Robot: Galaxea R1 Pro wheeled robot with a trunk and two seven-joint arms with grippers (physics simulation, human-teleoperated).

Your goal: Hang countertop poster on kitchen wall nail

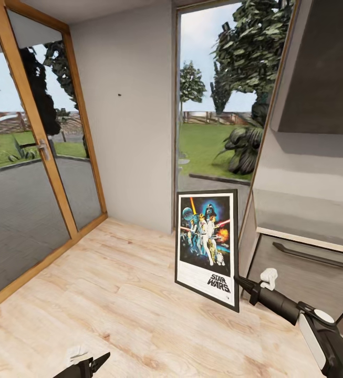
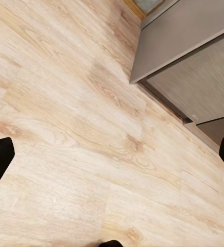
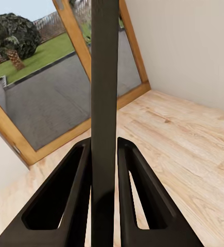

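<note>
In my right gripper [image 1: 238, 280]: the poster [image 1: 207, 245], held upright above the wood floor [image 1: 118, 294].

Its two fingers [image 3: 73, 200] are clamped on the frame's right edge, seen edge-on from the wrist. My left gripper [image 1: 90, 365] hangs low over the planks, jaws spread. A wall nail [image 1: 120, 95] sits high beyond the poster.

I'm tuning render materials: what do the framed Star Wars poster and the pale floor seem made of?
The black-framed Star Wars poster, pinched by the right gripper: likely printed paper in a thin, matte black frame, material unclear. The pale plank floor: wood or laminate, with visible grain and seams.
</note>
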